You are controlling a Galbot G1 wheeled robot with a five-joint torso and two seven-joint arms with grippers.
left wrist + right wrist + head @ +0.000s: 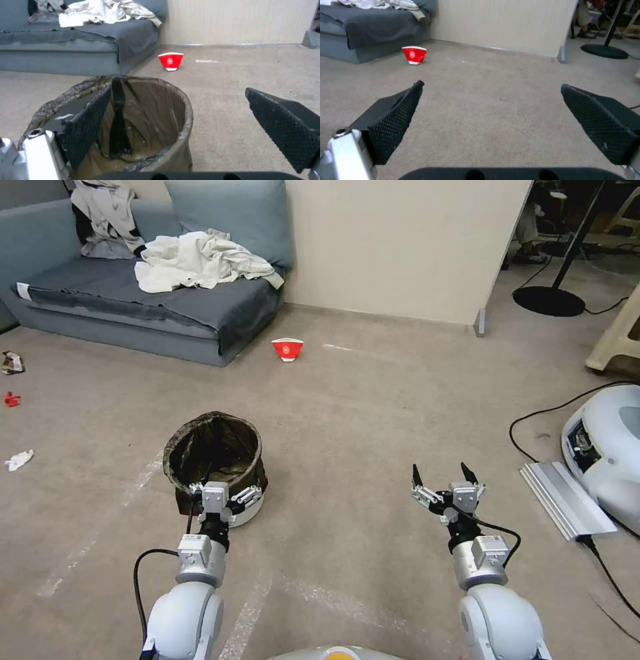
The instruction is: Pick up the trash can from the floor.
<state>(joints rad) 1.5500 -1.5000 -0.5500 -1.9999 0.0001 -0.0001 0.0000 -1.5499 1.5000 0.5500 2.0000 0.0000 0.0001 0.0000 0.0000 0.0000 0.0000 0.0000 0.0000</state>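
The trash can point(213, 447) stands upright on the floor point(347, 413), a little left of centre; it is a white bin lined with a crinkled dark bag. My left gripper point(223, 485) is open at its near rim. In the left wrist view one finger point(88, 122) overlaps the trash can point(156, 100) and the other finger point(283, 122) is outside it over the carpet, with the open left gripper point(179, 89) above the can's near side. My right gripper point(440, 470) hangs open over bare carpet to the right, and the right wrist view shows nothing in the right gripper point(491, 84).
A red-and-white paper cup point(287, 349) sits beyond the can, near a grey sofa point(133, 293) piled with clothes. A white machine point(607, 447) with a cable and a metal plate point(567, 500) lies at the right. Litter scraps point(19, 460) dot the left floor.
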